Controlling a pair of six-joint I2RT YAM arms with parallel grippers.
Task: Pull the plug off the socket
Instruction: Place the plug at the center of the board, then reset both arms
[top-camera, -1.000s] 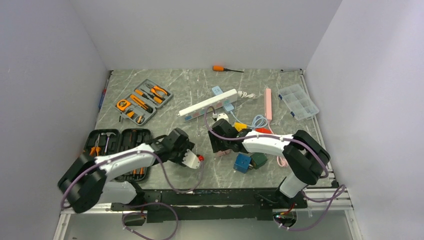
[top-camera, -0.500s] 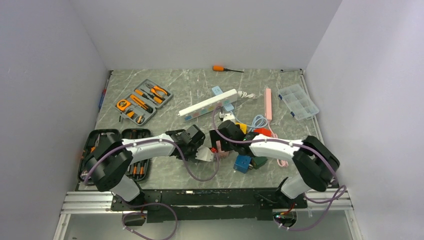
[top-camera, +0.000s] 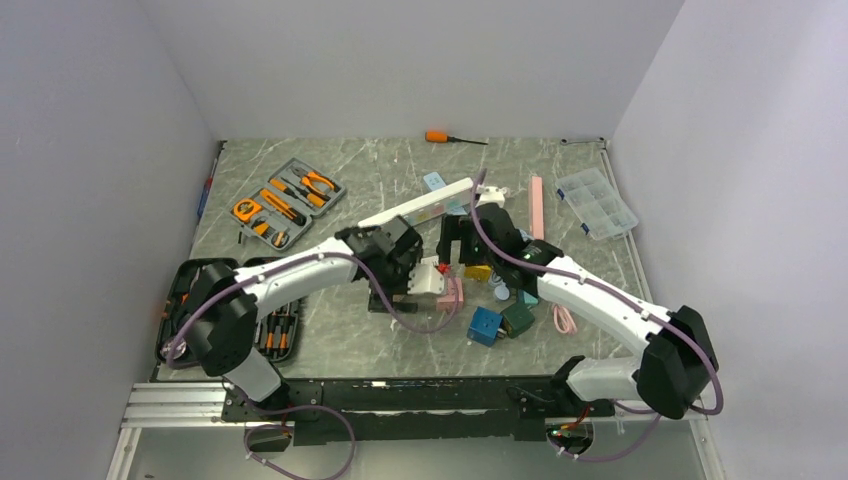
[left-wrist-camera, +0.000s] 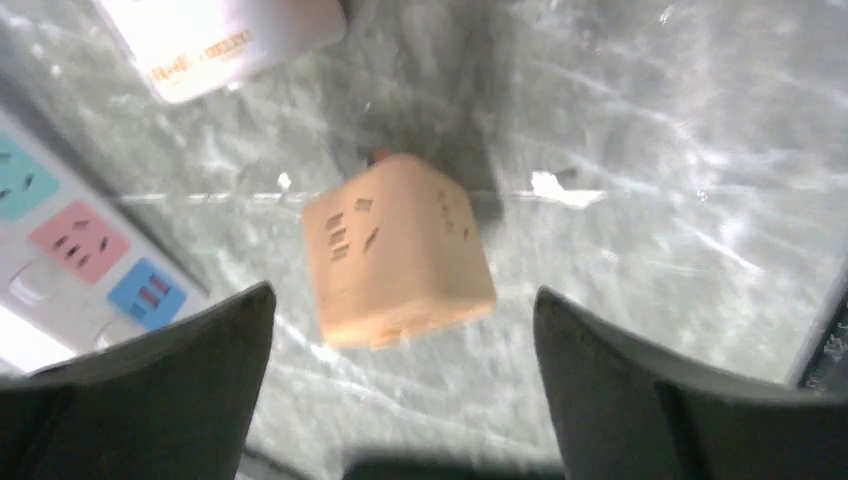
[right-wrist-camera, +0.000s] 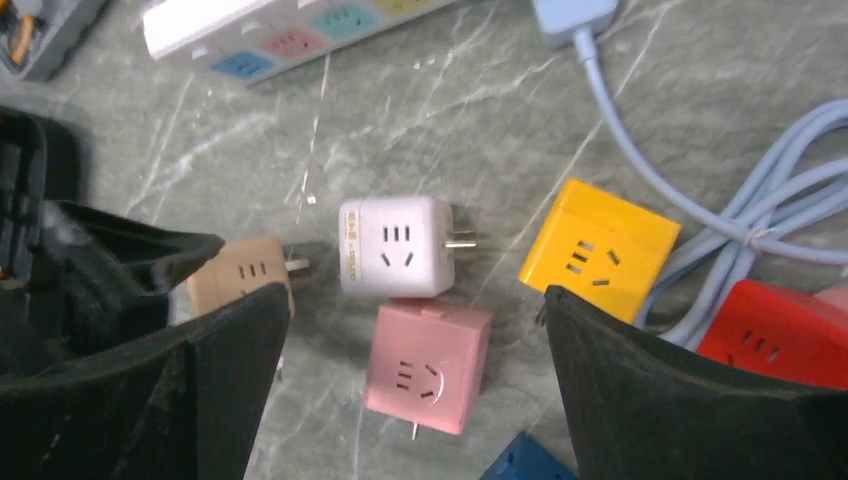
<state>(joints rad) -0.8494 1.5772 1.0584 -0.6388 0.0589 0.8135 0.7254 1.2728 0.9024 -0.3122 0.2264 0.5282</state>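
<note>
Both arms reach out across the marble table (top-camera: 350, 165), as they did a second ago. The left gripper (left-wrist-camera: 400, 310) now stands with its fingers (left-wrist-camera: 190, 380) spread as wide as they go, wider than before, pinching nothing. Straight under it, in the gap between the two fingers and touched by neither, is the tan cube adapter (left-wrist-camera: 395, 250), a bit blurred. Off past one finger runs the white power strip (left-wrist-camera: 60, 240) with its coloured sockets.

The right gripper (right-wrist-camera: 415, 295) has opened up too and grips nothing. Under its spread jaws lies the white cube adapter (right-wrist-camera: 392, 245). Seen from this wrist, the tan cube sits by the tip of one finger. Its bare prongs point at the white cube, with a strip of table between them, so the two are apart. The pink cube adapter (right-wrist-camera: 428, 365) lies just beside the white one, on the side nearer the wrist. By the tip of the other finger is the yellow cube adapter (right-wrist-camera: 598, 248). Past that finger, partly hidden by it, is the red cube adapter (right-wrist-camera: 770, 345), with a blue cable (right-wrist-camera: 700, 205) looping beyond.
</note>
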